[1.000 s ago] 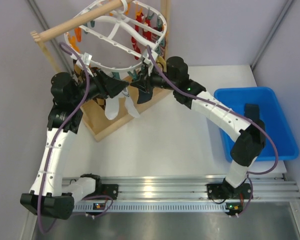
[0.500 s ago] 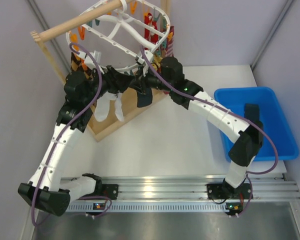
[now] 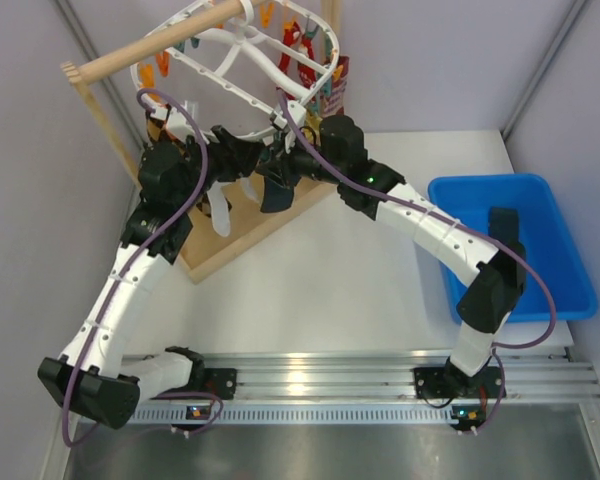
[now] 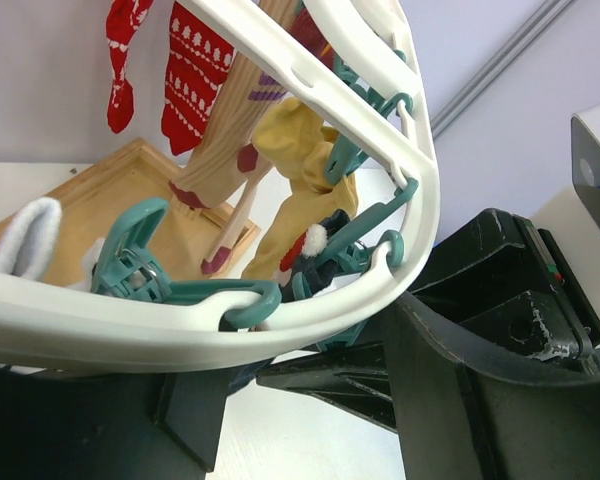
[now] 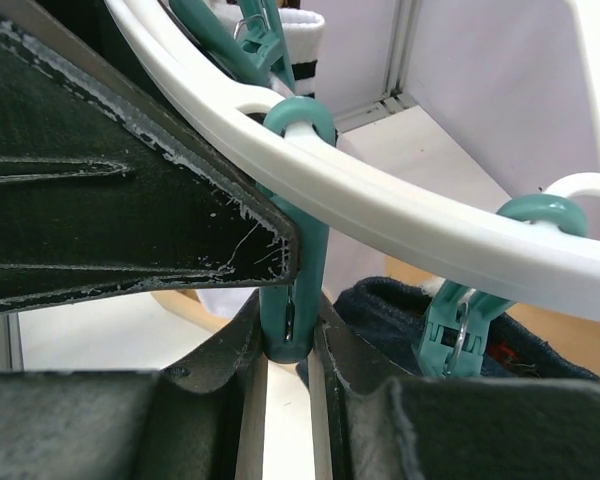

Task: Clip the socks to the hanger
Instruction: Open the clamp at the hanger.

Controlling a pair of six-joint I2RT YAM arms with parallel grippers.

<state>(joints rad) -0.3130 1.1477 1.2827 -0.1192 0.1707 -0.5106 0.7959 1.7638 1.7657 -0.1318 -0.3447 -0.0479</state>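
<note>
The white hanger hangs tilted from a wooden rod, with teal and orange clips on its rim. My right gripper is at the near rim. In the right wrist view it is shut on a teal clip under the rim. A dark navy sock hangs just behind that clip and shows from above. My left gripper is beside it at the rim. Its fingers stand apart with the rim across them. A white sock hangs below it.
The wooden rod and wooden base stand at the back left. Red socks and a tan-yellow sock hang on the hanger. A blue bin sits at the right, with the right arm passing over it.
My left gripper has moved slightly back at the hanger rim, close to the right gripper. The hanger has swung and the white socks have shifted with it. The right gripper stayed at the rim.
</note>
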